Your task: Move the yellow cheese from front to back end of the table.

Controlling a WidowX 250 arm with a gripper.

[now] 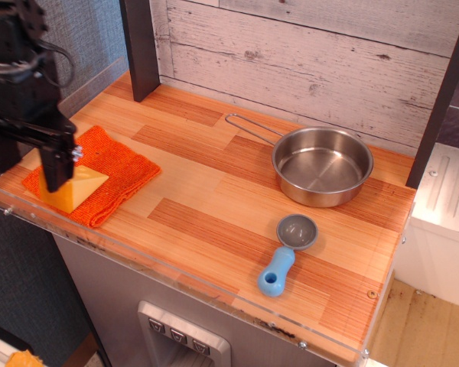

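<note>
The yellow cheese (80,189) is a small wedge lying on the orange knitted cloth (111,168) at the front left corner of the wooden table (214,191). My black gripper (27,176) hangs over that corner, just left of the cheese. Its jaws are open and empty. The right finger (56,164) stands in front of the cheese's left part and hides it. The left finger sits at the table's left edge.
A steel pan (321,167) with a long wire handle stands at the back right. A blue-handled grey scoop (285,252) lies near the front right. A dark post (141,46) rises at the back left, and a clear plastic rim (176,279) runs along the front edge.
</note>
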